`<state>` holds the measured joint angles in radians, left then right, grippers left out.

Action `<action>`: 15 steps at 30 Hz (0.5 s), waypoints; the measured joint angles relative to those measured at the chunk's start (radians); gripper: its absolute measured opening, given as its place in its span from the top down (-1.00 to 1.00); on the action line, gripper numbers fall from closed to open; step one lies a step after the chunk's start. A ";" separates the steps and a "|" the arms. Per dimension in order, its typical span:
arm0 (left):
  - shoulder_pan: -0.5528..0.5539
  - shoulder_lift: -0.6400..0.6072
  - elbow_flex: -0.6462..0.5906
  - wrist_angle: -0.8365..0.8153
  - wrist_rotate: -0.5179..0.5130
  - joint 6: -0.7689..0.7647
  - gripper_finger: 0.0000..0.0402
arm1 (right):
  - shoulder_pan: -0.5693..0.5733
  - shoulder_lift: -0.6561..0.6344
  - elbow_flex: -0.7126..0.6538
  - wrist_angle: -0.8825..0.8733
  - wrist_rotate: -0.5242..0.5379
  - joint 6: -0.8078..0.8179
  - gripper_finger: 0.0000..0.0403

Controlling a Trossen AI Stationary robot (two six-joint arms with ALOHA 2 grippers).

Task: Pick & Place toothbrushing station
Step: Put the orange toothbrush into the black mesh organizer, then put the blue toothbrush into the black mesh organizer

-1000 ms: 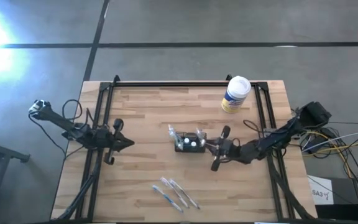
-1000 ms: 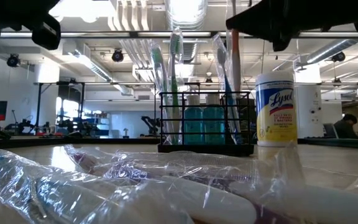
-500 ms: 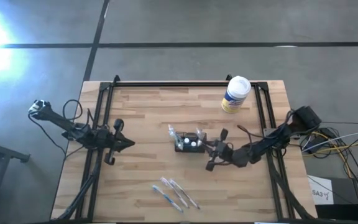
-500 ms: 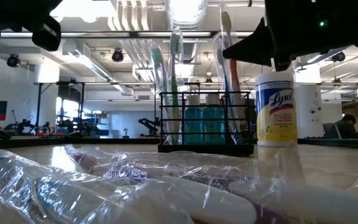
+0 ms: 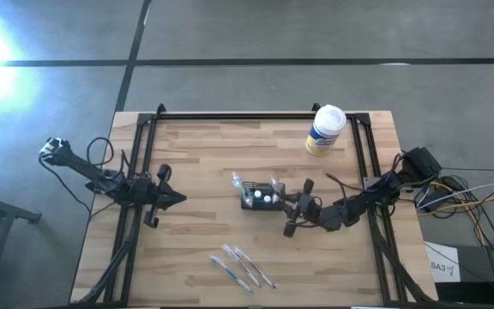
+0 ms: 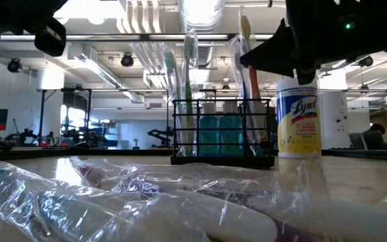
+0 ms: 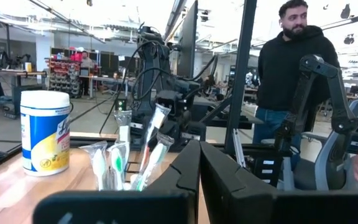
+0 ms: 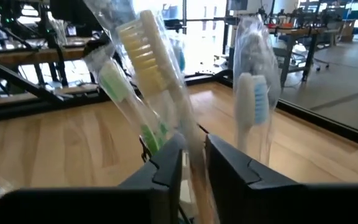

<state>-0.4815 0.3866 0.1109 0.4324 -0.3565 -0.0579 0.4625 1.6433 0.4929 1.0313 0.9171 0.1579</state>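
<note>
From above, the toothbrushing station [image 5: 262, 196] stands mid-counter [image 5: 204, 154], the right end effector [image 5: 292, 205] just beside it and the left end effector [image 5: 178, 196] well apart. At counter height, toothbrushes stand in the station. Left wrist: fingers clenched. Right wrist: fingers [image 8: 166, 163] slightly parted, a wrapped yellow-bristled toothbrush [image 8: 160, 71] between them.

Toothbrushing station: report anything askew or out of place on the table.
The toothbrushing station stands upright, but its wrapped toothbrushes lean at different angles. Three more wrapped toothbrushes lie loose on the table, outside the holder. The Lysol canister stands upright.
</note>
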 joint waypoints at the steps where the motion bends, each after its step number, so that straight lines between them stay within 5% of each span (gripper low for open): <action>1: 0.000 0.000 0.000 -0.001 0.000 -0.002 0.94 | 0.000 -0.005 0.001 0.000 -0.001 0.000 0.61; 15: 0.000 0.001 0.000 -0.006 -0.004 0.001 0.94 | 0.003 -0.107 0.009 -0.003 0.000 -0.096 0.25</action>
<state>-0.4812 0.3874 0.1108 0.4267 -0.3607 -0.0570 0.4656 1.5368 0.5021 1.0283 0.9169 0.0621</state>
